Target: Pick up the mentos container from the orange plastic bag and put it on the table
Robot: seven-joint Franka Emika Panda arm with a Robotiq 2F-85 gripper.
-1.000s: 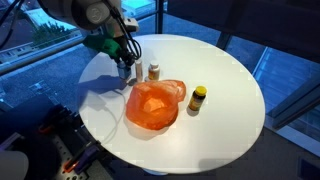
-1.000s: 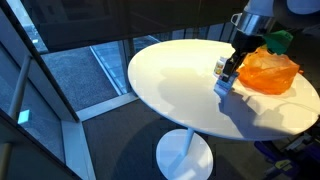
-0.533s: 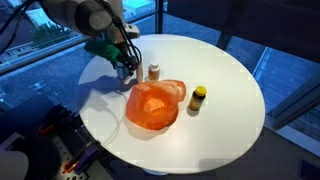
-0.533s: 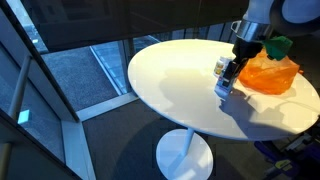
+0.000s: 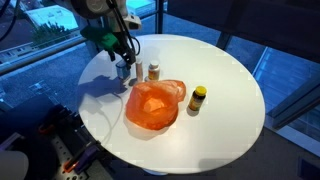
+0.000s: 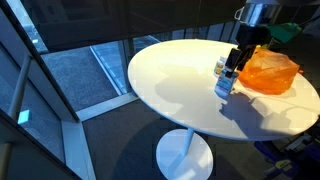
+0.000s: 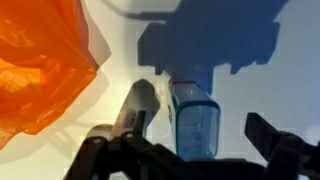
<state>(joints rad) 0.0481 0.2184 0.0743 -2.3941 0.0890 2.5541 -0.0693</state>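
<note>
The mentos container [image 7: 197, 125], a blue see-through tub, stands upright on the white round table [image 5: 225, 70] beside the orange plastic bag [image 5: 152, 105]. In both exterior views my gripper [image 5: 122, 60] hangs just above the container [image 5: 123, 71], with the jaws wide apart. The wrist view shows the gripper [image 7: 199, 126] open, its fingers [image 7: 137, 115] clear of the tub on both sides. From the side, the container [image 6: 224, 85] sits under the gripper [image 6: 234, 66], left of the bag [image 6: 268, 70].
A small white bottle with a white cap [image 5: 154, 71] stands close beside the container. A dark bottle with a yellow cap [image 5: 198, 98] stands on the far side of the bag. The table edge [image 6: 150, 95] drops to a dark floor.
The jaws were shut on the container a second ago and have opened. The gripper has since risen a little above it; the container stays on the table.
</note>
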